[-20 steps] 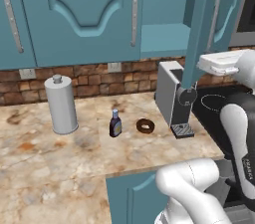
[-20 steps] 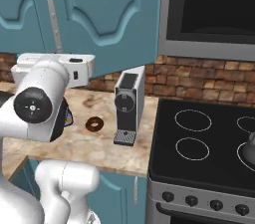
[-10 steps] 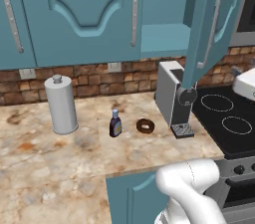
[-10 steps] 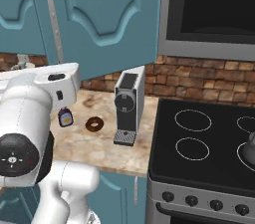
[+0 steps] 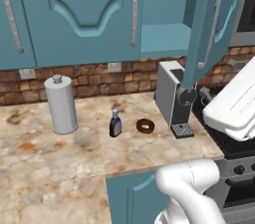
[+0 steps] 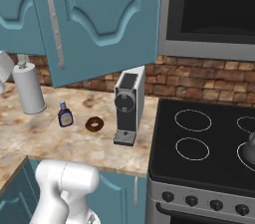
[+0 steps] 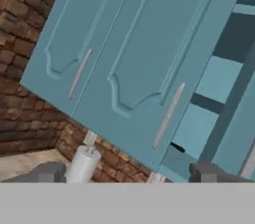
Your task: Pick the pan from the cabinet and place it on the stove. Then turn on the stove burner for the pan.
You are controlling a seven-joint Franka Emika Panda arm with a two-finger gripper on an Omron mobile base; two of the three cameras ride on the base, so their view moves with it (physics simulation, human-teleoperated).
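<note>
In the left base view, one white paper-towel roll (image 5: 61,104), one small brown bottle (image 5: 115,123), one chocolate doughnut (image 5: 145,126) and one grey coffee machine (image 5: 174,98) stand on the marble counter (image 5: 45,168). At upper right, the tall teal-blue cabinet (image 5: 164,39) has its swung door covering part of the inside. In the hand view, a black sliver (image 7: 177,147) at lower right is too small to tell whether it is the round dark pan, and the gripper (image 7: 129,173) has its tips wide apart on nothing. At the right of the right base view, the black glass stove (image 6: 219,168) shows four knobs and a grey kettle (image 6: 250,146) cut off by the edge.

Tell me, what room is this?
It looks like a kitchen. There is a black stove with knobs, blue cabinets on the wall above a stone counter, and a coffee machine.
</note>
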